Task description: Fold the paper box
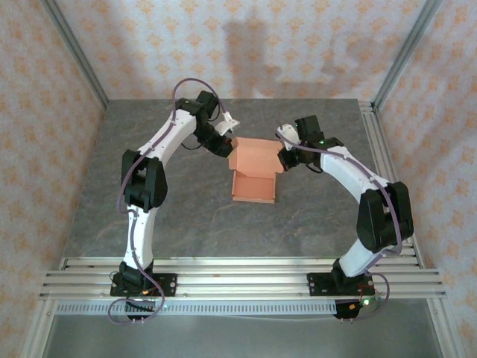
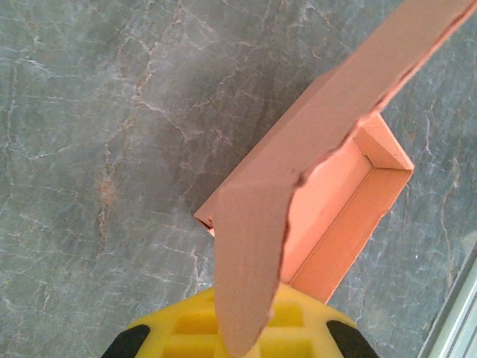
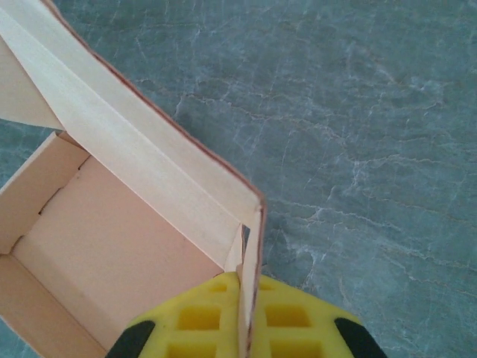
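The paper box (image 1: 253, 176) is salmon-orange card, partly formed, lying in the middle of the table with its tray open and its lid panel raised at the far side. My left gripper (image 1: 228, 146) sits at the box's far left corner, shut on a side flap of the lid. In the left wrist view that flap runs down over the yellow fingers (image 2: 313, 328) of the left gripper (image 2: 242, 319), above the open tray (image 2: 339, 212). My right gripper (image 1: 285, 159) is at the far right corner. In the right wrist view the right gripper (image 3: 248, 302) pinches a thin flap edge beside the tray floor (image 3: 112, 253).
The grey marbled table (image 1: 179, 201) lies bare around the box. Aluminium rails (image 1: 238, 272) run along the near edge, by both arm bases. Patterned walls close in the back and the sides. A rail (image 2: 458, 321) shows at the lower right of the left wrist view.
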Tool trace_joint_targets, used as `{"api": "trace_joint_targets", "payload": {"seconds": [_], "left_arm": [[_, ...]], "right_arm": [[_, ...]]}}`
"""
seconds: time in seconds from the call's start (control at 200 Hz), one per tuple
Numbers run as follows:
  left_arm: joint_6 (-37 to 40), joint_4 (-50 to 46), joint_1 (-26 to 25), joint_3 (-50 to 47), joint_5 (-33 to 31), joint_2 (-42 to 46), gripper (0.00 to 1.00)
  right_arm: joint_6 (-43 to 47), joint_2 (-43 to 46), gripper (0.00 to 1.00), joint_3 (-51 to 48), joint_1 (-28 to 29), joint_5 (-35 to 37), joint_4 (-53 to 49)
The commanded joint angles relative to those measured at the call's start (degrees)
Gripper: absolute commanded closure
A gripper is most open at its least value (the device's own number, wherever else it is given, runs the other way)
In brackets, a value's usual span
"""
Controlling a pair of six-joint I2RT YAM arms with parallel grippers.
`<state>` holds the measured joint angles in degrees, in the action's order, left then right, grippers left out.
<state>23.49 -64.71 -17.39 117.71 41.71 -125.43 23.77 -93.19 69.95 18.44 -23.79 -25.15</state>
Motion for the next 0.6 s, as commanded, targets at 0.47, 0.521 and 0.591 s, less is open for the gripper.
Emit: {"api": "trace_joint_targets", "payload": {"seconds": [0.47, 0.521, 0.591], "left_arm": [[-12.5, 8.5, -0.1, -2.1, -4.0, 3.1, 1.00], [-14.1, 9.7, -0.2, -2.4, -4.6, 3.3, 1.00], [-16.5, 11.1, -0.1, -2.9, -5.0, 3.5, 1.00]], "right_arm": [[-15.9, 1.3, 1.00, -1.2, 7.0, 23.0, 9.3], [-16.7, 1.5, 1.00, -1.7, 7.9, 25.7, 10.1], [-19.6, 1.4, 1.00, -1.6, 8.6, 29.6, 10.4]]}}
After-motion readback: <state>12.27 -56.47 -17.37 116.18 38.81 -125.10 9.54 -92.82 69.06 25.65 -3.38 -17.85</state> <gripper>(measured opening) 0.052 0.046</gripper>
